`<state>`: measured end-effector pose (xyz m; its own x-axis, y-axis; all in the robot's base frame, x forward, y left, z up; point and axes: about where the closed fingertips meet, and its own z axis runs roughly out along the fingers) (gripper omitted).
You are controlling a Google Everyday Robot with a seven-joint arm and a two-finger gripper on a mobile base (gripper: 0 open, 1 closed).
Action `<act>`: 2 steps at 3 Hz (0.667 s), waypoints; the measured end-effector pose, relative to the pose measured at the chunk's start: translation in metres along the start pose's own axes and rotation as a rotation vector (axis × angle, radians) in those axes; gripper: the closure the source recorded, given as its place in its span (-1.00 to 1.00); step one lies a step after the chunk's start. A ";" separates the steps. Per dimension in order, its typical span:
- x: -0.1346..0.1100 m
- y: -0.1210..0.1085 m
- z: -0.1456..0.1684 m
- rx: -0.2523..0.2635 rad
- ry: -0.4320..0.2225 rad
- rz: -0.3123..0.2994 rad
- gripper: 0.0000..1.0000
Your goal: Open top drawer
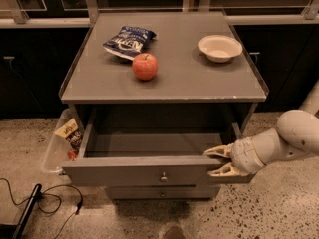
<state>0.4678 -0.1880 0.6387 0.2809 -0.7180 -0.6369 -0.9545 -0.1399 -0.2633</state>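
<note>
The top drawer [124, 174] of the grey cabinet stands pulled well out, its plain grey inside showing and its small round knob [164, 177] at the centre of the front. My gripper [218, 162] is at the right end of the drawer front, reaching in from the right. Its two pale fingers [217, 152] are apart, one over the front's top edge and one against its face. A narrower drawer front [159, 193] below stays closed.
On the cabinet top [199, 83] lie a red apple [145, 66], a blue chip bag [128, 40] and a white bowl [220, 48]. A clear bin with snack packets [67, 136] stands left of the cabinet. Black cables [45, 203] lie on the speckled floor.
</note>
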 end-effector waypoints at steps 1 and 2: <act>0.000 0.000 0.000 0.000 0.000 0.000 0.64; 0.000 0.000 0.000 0.000 0.000 0.000 0.16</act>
<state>0.4678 -0.1880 0.6387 0.2809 -0.7179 -0.6369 -0.9545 -0.1399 -0.2633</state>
